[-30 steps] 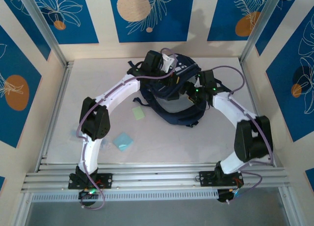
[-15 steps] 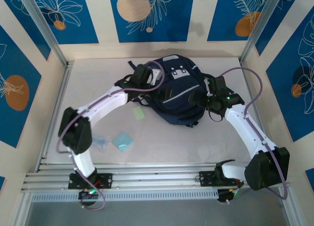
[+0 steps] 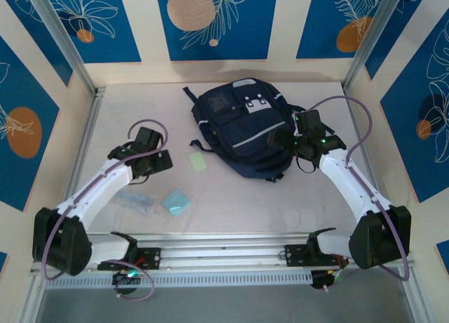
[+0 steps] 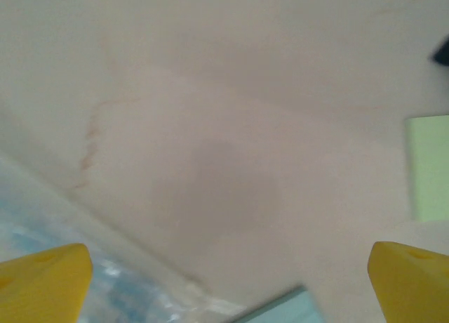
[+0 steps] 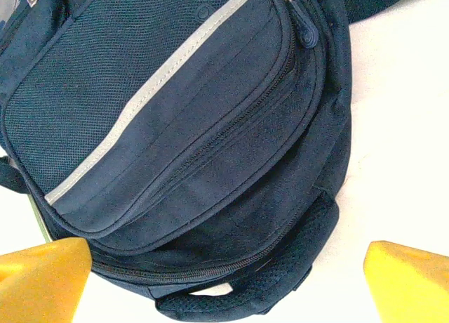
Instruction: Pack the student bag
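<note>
The student bag (image 3: 238, 130) lies flat in the upper centre of the top view, front panel up, and every zip visible in the right wrist view (image 5: 175, 126) looks closed. 3 loose things sit on the table (image 3: 231, 203) to its lower left: a pale green card (image 3: 198, 161), a teal square (image 3: 176, 201) and a clear plastic pouch (image 3: 137, 202). The left gripper (image 3: 163, 161) hovers just left of the card with its jaws spread wide and empty. Its own camera (image 4: 224, 281) looks down at bare tabletop, with the card (image 4: 428, 168) at the right edge. The right gripper (image 3: 280, 138) hangs over the bag's right side, also spread and holding nothing (image 5: 228, 281). Packing probably calls for an opening first, so the right gripper should pinch the zip pull (image 5: 306, 29) squarely and draw it along the seam. The left should come down level on the thin card so that it lifts an edge instead of skidding.
</note>
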Tool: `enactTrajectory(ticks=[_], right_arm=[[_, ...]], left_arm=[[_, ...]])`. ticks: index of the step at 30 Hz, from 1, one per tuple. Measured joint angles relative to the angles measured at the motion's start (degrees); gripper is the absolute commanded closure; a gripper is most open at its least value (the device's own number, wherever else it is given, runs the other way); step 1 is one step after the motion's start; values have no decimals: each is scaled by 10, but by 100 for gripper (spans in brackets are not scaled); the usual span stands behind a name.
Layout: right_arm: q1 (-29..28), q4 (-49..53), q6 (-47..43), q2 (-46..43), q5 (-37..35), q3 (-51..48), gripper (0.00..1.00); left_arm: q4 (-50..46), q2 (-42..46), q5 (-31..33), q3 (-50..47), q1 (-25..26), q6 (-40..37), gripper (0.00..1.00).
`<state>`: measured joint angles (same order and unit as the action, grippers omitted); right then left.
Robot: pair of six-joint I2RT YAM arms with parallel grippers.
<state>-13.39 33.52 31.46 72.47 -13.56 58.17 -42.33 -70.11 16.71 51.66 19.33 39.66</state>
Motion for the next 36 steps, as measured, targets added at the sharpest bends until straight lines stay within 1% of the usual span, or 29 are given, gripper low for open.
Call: enactTrajectory(ticks=[3, 7, 12, 16, 19, 22, 26, 28, 30, 32, 34, 36], right_arm=[[0, -5, 0, 2, 0, -8, 1], [0, -9, 0, 3, 0, -12, 0], [0, -19, 0, 2, 0, -22, 0], [0, -22, 0, -2, 0, -33, 1], [0, -22, 0, -11, 0, -40, 0], [0, -22, 1, -21, 0, -43, 0], [0, -29, 3, -28, 3, -47, 0], [0, -30, 7, -29, 7, -47, 0], [0, -33, 13, -29, 13, -47, 0], [0, -37, 18, -30, 18, -49, 0], [1, -40, 21, -31, 21, -52, 0], [1, -40, 23, -34, 23, -55, 0]], left_arm=[[-16, 43, 21, -34, -35, 28, 0], [-23, 81, 19, -82, -98, 59, 0], [-20, 76, 7, -116, -156, 78, 0], [3, 56, -10, -144, -197, 92, 0], [32, 42, -28, -176, -213, 110, 0], [62, 24, -43, -195, -215, 124, 1], [100, -11, -56, -198, -215, 129, 1], [101, -29, -53, -194, -216, 129, 6], [98, -38, -51, -188, -216, 130, 15], [93, -41, -48, -185, -216, 132, 20], [91, -41, -46, -185, -216, 135, 31], [90, -38, -45, -185, -217, 132, 39]])
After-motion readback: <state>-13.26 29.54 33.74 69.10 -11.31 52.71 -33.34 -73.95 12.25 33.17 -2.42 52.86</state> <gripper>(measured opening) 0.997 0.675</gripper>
